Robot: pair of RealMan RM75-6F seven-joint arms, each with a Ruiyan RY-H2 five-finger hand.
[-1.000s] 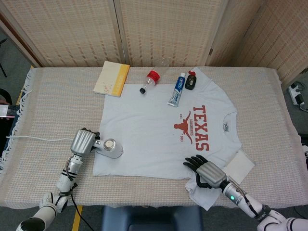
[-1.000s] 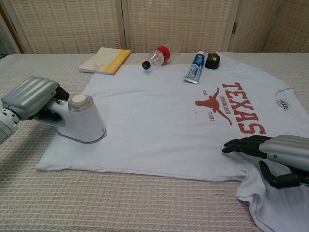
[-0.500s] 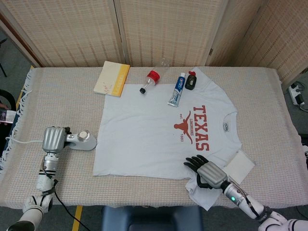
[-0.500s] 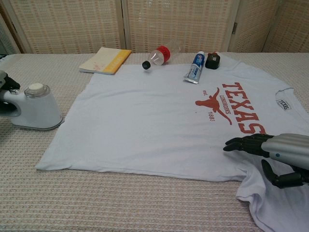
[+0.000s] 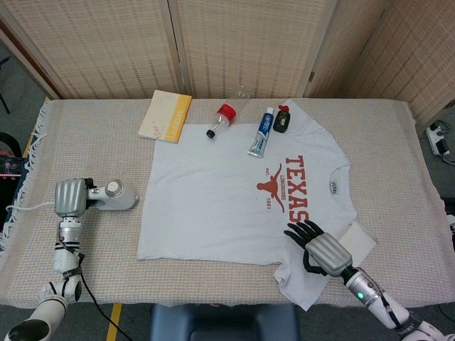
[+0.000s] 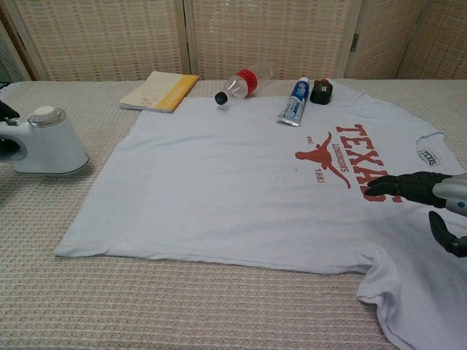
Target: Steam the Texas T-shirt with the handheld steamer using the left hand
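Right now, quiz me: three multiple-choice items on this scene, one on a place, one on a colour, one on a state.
1. Where does the steamer stand?
A. on the shirt's print
B. on the table cover, left of the shirt
C. on the booklet

2. What colour is the shirt's print?
A. red-orange
B. blue
C. green

3. What is the right hand doing?
A. gripping the toothpaste
B. lifting the bottle
C. holding nothing, fingers spread over the shirt

Answers: 1 B, the steamer sits clear of the shirt's edge, held by the left hand. 2 A, TEXAS and the longhorn are red-orange. 3 C, nothing lies in its fingers.
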